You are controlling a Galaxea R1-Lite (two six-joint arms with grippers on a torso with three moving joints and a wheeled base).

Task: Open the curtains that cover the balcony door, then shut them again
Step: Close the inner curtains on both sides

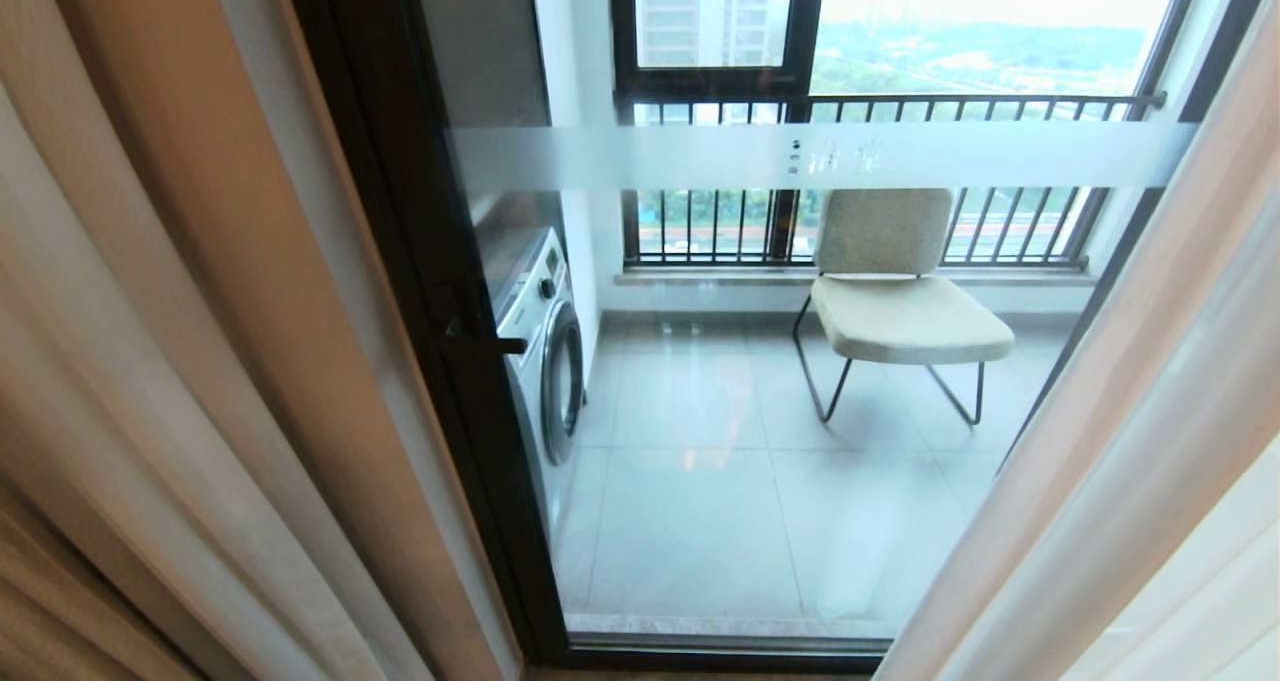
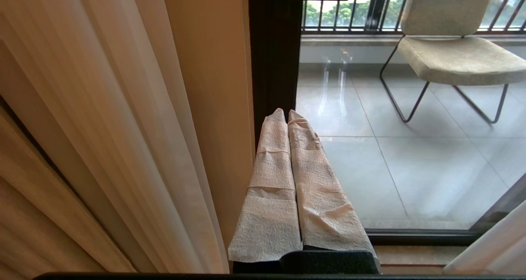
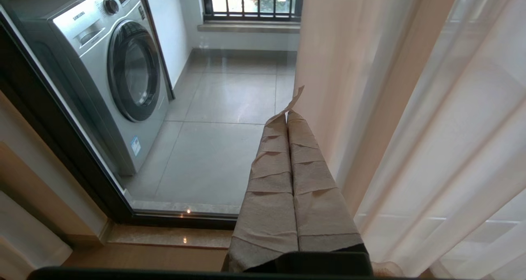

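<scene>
The beige curtains hang drawn apart, one panel [image 1: 180, 361] at the left and another [image 1: 1130, 441] at the right, with sheer white cloth [image 3: 460, 148] beside the right one. Between them the balcony door [image 1: 760, 381] shows its clear glass, black frame and frosted band [image 1: 800, 156]. Neither arm appears in the head view. My left gripper [image 2: 287, 114], fingers wrapped in tape, is shut and empty, just right of the left curtain [image 2: 123, 128]. My right gripper [image 3: 287, 116], also taped, is shut and empty, just left of the right curtain [image 3: 353, 86].
Behind the glass stand a front-loading washing machine [image 1: 545, 346] at the left and a padded chair [image 1: 900, 301] on wire legs. A black door handle [image 1: 485, 343] sticks out from the left frame. A barred window [image 1: 880, 111] closes the balcony's far side.
</scene>
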